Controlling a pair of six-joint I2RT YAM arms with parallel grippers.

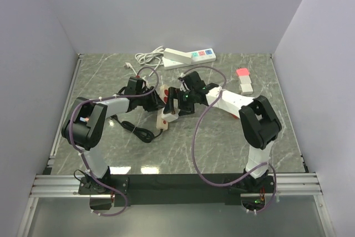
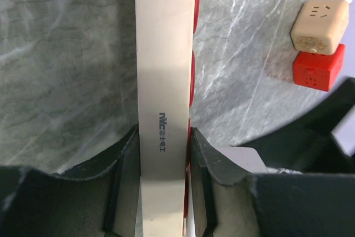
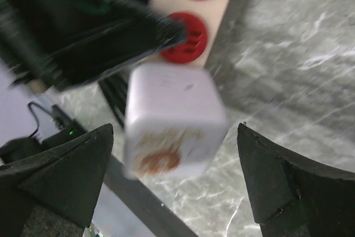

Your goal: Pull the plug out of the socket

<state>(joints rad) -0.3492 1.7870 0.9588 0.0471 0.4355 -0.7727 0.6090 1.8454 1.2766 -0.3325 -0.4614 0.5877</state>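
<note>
**Plug bracketed, not yet gripped**

Table centre. Left gripper [image 2: 163, 137] is clamped across the long beige plastic power strip [image 2: 166, 54] with red sockets, bracing it. White cube-shaped plastic plug [image 3: 172, 120] sits against the strip's socket face, untouched, between the wide-apart fingers of the right gripper [image 3: 175, 129]. Blur hides whether it's seated. Likely light, rigid, slick-sided. Take two opposite flat faces close to the strip and pull straight, no rocking. Thin black cord [image 1: 138, 131] loops near-left.
</note>
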